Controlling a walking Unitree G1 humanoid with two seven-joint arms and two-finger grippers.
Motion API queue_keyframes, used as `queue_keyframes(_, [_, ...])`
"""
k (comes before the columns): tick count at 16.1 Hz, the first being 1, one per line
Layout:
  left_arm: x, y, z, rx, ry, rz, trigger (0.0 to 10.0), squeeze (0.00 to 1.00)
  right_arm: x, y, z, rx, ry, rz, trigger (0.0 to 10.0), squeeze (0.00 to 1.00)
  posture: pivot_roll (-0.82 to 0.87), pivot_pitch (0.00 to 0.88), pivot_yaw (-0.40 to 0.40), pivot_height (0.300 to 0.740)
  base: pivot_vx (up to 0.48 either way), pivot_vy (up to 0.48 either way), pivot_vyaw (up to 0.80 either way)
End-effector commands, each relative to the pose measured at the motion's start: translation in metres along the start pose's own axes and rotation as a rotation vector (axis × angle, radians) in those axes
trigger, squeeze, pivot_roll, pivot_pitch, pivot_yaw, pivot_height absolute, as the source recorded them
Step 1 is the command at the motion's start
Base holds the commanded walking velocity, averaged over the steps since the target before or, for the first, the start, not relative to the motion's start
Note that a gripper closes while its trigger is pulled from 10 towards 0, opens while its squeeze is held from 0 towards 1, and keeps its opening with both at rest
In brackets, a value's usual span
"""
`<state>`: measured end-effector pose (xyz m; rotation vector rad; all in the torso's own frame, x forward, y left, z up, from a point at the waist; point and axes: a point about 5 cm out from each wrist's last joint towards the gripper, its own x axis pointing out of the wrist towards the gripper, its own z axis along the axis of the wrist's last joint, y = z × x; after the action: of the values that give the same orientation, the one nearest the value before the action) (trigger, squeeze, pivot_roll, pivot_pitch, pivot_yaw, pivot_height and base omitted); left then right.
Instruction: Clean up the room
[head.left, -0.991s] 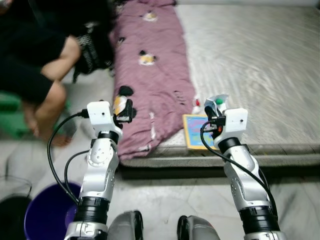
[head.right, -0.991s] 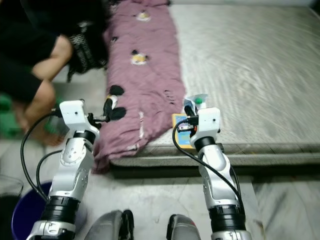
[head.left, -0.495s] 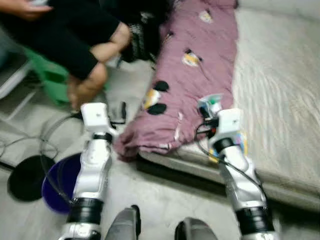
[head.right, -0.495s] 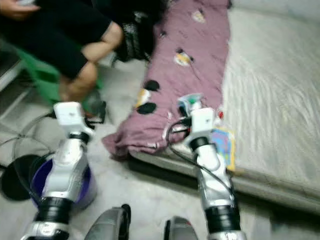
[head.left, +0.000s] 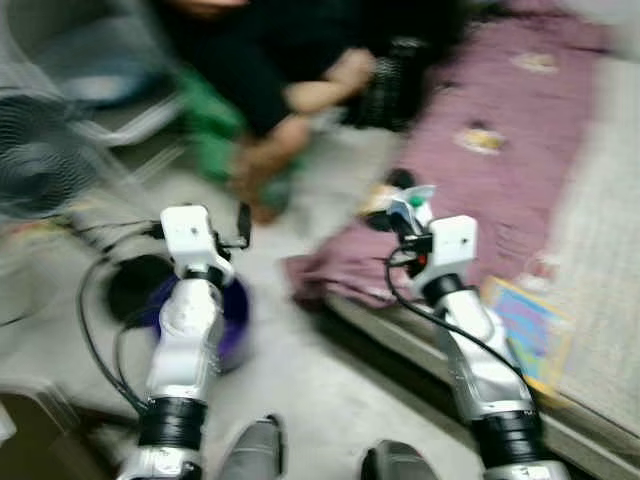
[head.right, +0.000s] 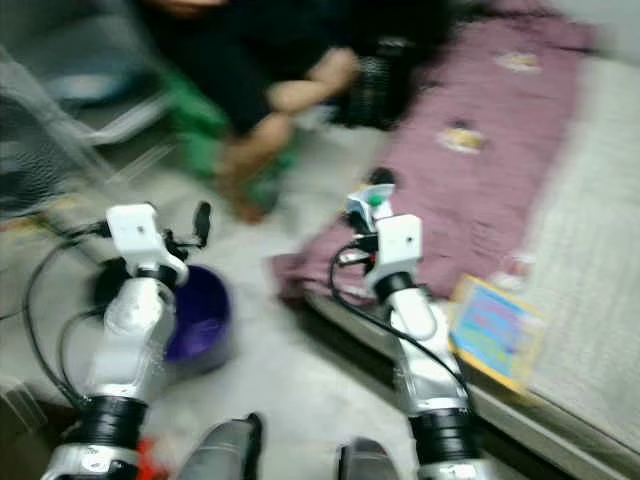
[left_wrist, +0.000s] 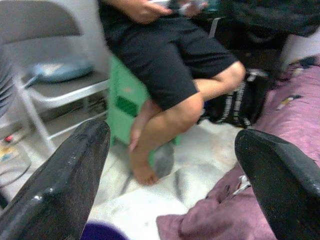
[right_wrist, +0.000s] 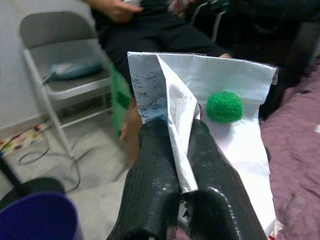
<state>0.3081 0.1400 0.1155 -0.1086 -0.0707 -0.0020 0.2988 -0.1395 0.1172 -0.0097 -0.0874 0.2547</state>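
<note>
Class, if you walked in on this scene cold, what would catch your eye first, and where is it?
The right end effector is shut on a folded white paper bearing a green fuzzy ball, held up over the edge of the purple blanket. Ahead sits a person on a green stool, and a purple bucket stands on the floor beside the open left end effector.

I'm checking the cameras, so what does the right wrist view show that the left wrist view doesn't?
The right wrist view shows the right gripper shut on a folded white paper with a green pom-pom. The left wrist view shows the left gripper open and holding nothing, with the green stool in plain sight. Both share the seated person, the folding chair and the purple blanket.
</note>
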Motion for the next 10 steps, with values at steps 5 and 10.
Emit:
queue_keyframes(5, [-0.014,0.014,0.000,0.022,-0.017,0.106,10.0,0.00,0.014,0.012,-0.003,0.009,0.025,0.106,10.0,0.00,0.03,0.128,-0.080,0.740,0.000,0.000,0.12])
queue_keyframes(10, [-0.021,0.021,-0.001,0.030,-0.016,0.151,10.0,0.00,0.023,0.027,0.001,-0.004,0.002,0.171,10.0,0.00,0.04,0.134,-0.082,0.740,0.000,0.000,0.00])
